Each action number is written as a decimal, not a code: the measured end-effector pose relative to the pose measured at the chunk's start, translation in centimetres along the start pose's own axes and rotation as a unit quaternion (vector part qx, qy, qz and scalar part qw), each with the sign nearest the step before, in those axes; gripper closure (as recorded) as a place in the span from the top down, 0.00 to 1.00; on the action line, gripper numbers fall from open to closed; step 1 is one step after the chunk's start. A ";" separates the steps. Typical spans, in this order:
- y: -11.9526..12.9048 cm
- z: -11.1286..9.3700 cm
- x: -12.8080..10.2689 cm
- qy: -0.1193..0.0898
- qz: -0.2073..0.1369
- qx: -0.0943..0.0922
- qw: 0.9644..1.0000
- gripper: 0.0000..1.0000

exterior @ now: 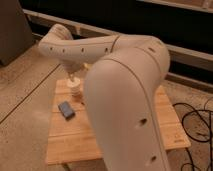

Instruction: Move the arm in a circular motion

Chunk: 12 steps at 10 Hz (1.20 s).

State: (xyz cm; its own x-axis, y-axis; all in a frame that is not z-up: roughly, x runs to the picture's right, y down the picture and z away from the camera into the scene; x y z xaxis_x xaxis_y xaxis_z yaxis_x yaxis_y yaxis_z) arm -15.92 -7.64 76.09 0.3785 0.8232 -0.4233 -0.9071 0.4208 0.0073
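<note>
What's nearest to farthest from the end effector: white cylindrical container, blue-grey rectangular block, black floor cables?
End effector hangs over the wooden table's back left.
1. White cylindrical container, just below.
2. Blue-grey rectangular block, table's left.
3. Black floor cables, far right.
</note>
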 end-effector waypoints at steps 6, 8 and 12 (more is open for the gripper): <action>11.6 -3.4 -1.1 -0.030 -0.174 -0.017 0.984 0.65; 14.3 -3.9 2.2 -0.028 -0.246 -0.007 0.969 0.65; 17.3 -3.0 10.0 -0.014 -0.320 -0.016 0.947 0.65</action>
State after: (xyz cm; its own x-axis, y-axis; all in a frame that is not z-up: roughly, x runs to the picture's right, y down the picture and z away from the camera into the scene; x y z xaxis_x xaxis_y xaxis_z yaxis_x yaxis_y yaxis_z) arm -28.42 6.75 69.22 0.8570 0.4133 -0.3078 -0.4952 0.8257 -0.2701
